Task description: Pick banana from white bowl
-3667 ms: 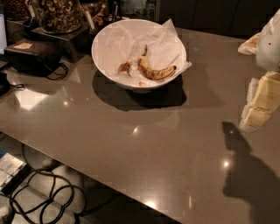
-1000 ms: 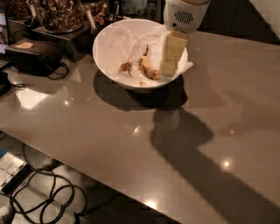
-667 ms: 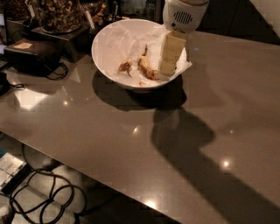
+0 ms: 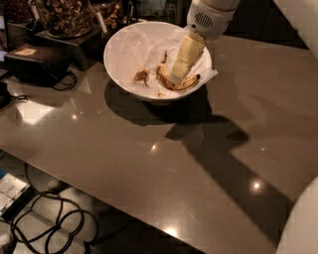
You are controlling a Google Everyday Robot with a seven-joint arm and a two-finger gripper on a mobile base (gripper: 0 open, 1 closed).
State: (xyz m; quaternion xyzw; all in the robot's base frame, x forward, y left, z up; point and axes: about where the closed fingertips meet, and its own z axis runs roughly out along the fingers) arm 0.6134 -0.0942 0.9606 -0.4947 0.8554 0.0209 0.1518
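Observation:
The white bowl (image 4: 117,47) stands on the brown table at the back, left of middle, lined with crinkled white paper. The speckled banana (image 4: 189,82) lies in its right half, curved, with its middle hidden behind my gripper. My gripper (image 4: 176,79) reaches down over the bowl from the upper right, its cream tip in front of the banana's middle. I cannot tell whether it touches or holds the banana.
A small crumpled brown scrap (image 4: 142,75) lies in the bowl left of the banana. Clear jars of brown snacks (image 4: 64,15) and a black device (image 4: 37,62) with cords stand at the back left. Cables (image 4: 44,223) lie on the floor beyond the table's front-left edge (image 4: 99,196).
My arm swung in from the right edge to over the bowl. Over the last second the gripper shifted slightly left. The banana has not moved.

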